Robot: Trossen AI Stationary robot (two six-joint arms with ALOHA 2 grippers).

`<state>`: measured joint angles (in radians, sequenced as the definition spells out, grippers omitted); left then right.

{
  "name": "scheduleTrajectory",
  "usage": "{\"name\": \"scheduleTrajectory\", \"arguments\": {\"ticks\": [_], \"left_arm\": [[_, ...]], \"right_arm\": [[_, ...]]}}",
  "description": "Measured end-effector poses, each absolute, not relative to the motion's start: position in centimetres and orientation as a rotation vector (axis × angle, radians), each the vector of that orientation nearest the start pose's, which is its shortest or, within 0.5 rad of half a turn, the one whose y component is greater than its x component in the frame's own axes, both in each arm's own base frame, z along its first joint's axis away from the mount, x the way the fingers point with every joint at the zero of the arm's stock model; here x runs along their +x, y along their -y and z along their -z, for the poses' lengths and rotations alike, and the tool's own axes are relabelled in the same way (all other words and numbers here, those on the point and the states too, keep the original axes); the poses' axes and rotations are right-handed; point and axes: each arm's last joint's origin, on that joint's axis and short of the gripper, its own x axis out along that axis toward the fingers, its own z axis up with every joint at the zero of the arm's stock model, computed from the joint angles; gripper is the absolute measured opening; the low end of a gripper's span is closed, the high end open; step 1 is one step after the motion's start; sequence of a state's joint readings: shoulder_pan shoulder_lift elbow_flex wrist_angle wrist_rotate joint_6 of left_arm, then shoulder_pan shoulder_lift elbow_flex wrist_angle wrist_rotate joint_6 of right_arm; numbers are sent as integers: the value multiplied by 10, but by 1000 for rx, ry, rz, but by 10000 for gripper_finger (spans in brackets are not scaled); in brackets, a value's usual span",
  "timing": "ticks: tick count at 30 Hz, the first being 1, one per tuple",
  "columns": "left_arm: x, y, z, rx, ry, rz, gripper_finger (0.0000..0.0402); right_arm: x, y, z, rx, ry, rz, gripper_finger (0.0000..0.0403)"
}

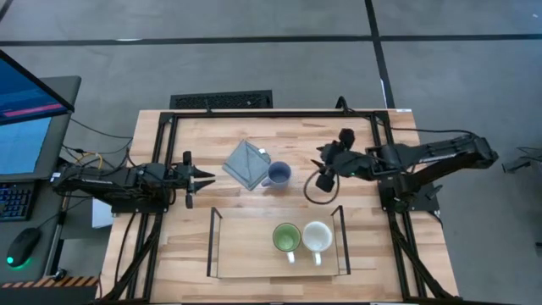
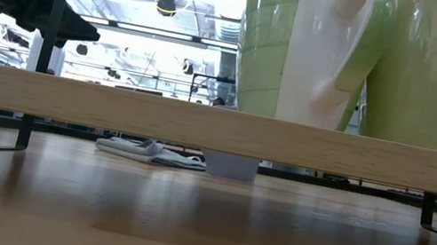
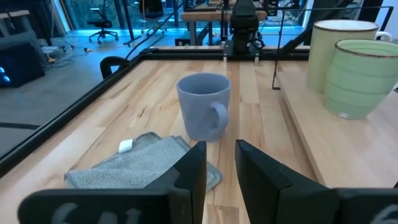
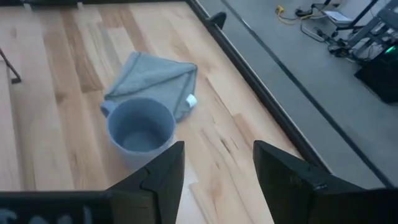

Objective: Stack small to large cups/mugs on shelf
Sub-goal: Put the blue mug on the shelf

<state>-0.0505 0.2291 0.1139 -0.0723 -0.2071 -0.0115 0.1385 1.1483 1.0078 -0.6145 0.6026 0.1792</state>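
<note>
- On pale slatted-wood worktop (image 1: 195, 229): smooth blue-grey mug (image 1: 278, 174), upright, touching folded grey cloth (image 1: 246, 163).
- On light-wood shelf (image 1: 246, 246): glossy green mug (image 1: 286, 238) beside cream-white mug (image 1: 317, 237).
- Left tool (image 1: 206, 177): dark fingers slightly parted, empty.
- Right tool (image 1: 322, 163): wide, empty.

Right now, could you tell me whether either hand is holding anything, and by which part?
Nothing is held. The left hand and right hand are both empty, and the small blue-grey handled mug stands untouched on the table.
</note>
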Motion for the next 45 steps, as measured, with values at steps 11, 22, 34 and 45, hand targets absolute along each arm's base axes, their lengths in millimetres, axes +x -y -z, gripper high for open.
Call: {"name": "scheduleTrajectory", "arguments": {"ticks": [11, 22, 34, 45], "left_arm": [[108, -1, -177, 5, -184, -167, 76], [108, -1, -177, 5, -184, -176, 76], [108, -1, -177, 6, -189, -176, 76], [108, -1, -177, 5, -189, -176, 76]], "right_arm": [[185, -13, -271, -29, -509, 486, 212], [164, -13, -232, -8, -446, 462, 212], [152, -1, -190, -12, -323, 413, 212], [137, 16, -165, 21, -258, 417, 212]]}}
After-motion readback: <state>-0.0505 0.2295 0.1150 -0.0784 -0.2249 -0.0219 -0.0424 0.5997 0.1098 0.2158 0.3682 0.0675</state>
